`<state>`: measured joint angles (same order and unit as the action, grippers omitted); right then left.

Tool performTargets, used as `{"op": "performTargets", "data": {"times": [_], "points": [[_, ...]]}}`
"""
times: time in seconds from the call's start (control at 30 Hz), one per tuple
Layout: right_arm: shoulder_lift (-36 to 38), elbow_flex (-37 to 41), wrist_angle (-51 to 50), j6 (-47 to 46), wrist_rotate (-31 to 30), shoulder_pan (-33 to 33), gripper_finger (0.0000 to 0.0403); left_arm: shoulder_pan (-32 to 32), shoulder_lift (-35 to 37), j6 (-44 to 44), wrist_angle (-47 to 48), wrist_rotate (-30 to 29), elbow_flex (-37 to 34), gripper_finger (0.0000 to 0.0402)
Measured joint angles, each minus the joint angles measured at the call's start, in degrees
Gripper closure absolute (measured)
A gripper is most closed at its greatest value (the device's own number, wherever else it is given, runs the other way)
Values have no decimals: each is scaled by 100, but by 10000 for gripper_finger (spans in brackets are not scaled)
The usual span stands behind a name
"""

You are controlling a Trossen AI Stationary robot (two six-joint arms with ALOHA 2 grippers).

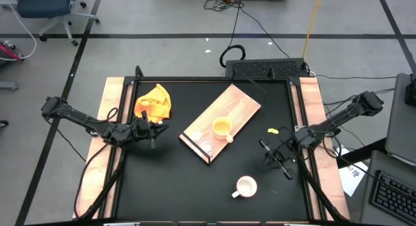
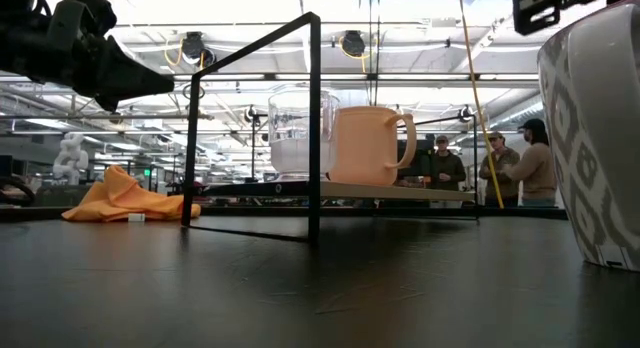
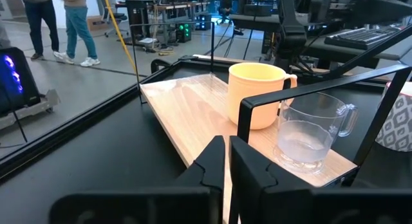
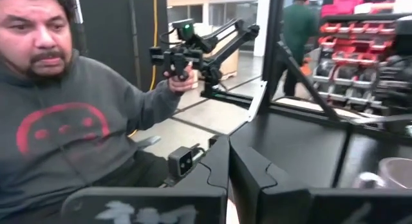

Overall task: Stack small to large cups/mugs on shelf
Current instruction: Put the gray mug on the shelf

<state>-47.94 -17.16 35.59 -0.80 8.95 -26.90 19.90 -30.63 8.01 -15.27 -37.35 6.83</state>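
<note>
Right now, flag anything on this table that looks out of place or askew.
The white mug sits alone on the black tabletop, apart from the shelf that already carries the yellow mug and the clear cup. The shelf lies diagonally across the table. A yellow cloth lies crumpled near the left gripper. Nothing looks spilled or broken.

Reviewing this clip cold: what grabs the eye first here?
The light wooden shelf lying diagonally mid-table, carrying the yellow mug and the clear glass cup near its dark end. The white mug sits alone on the black table, and a yellow cloth lies crumpled beside the left gripper.
</note>
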Motion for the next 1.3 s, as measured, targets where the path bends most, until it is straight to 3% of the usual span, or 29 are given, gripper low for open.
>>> {"op": "performTargets", "data": {"times": [0.47,1.17,1.3], "points": [[-1425,-947,-10,0,-2,-593,403,0,1,27,-4,1,0,371],[-1467,-963,20,18,-30,-659,403,0,0,-7,-177,-2,2,371],[-1467,-1071,-249,-124,-341,-659,403,0,0,-4,-177,-2,2,371]]}}
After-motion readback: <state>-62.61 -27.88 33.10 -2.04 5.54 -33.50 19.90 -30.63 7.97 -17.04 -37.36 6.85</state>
